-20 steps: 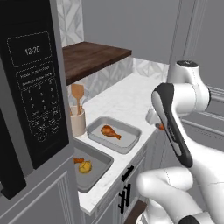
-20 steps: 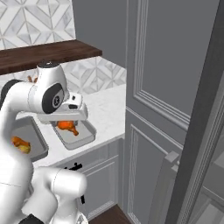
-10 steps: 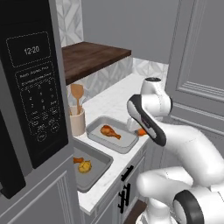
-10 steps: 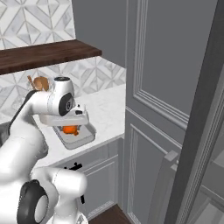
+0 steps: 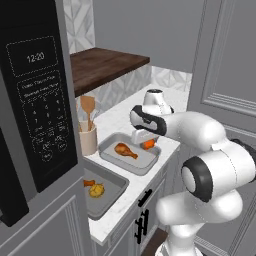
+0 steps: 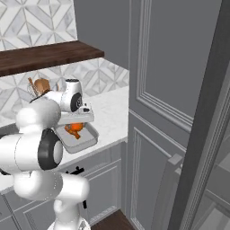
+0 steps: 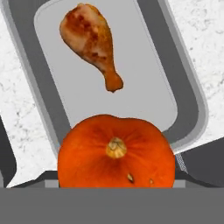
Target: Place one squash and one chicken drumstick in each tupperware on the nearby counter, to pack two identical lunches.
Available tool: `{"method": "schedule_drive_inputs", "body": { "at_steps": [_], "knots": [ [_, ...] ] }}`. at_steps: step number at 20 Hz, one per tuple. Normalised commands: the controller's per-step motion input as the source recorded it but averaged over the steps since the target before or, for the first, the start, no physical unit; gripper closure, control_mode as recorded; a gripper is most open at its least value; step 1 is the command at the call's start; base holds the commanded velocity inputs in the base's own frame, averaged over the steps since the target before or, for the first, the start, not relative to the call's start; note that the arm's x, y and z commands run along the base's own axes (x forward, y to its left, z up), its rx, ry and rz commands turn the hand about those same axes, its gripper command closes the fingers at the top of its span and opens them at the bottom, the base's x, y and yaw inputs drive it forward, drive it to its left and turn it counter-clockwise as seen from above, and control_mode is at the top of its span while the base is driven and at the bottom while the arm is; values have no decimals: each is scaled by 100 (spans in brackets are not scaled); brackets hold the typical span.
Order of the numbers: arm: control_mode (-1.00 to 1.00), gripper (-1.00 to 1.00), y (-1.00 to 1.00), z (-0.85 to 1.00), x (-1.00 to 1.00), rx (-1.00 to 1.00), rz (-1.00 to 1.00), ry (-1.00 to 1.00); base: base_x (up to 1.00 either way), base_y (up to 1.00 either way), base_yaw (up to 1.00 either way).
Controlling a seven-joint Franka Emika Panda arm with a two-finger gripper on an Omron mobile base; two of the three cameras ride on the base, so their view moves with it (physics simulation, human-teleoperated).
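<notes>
The robot's claw (image 5: pixel 145 142) is gripping a round orange squash (image 7: pixel 116 152) and holds it over the near edge of the far grey plastic tupperware (image 5: pixel 111 156) on the white marble counter (image 5: pixel 125 117). A brown chicken drumstick (image 5: pixel 125 150) already lies in that box. The near grey tupperware (image 5: pixel 113 196), closer to the black microwave (image 5: pixel 35 100), has something orange and something yellow in it, too small to name for sure. So the far lunch looks nearly packed. I think the squash only needs dropping in.
</notes>
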Motion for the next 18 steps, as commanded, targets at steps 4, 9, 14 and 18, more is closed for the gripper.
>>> {"method": "schedule_drive_inputs", "body": {
  "at_steps": [4, 9, 14, 18],
  "knots": [
    [-100, 100, 9, -54, 67, 0, 6, 0, 0, 0, 0],
    [-100, 100, 0, -56, 2, 0, 0, -1, 0, 0, 0],
    [-100, 100, 0, -46, 15, 0, 0, -4, 0, 0, 0],
    [-100, 100, 0, -8, 3, 0, 0, -10, 0, 0, 0]
  ]
}}
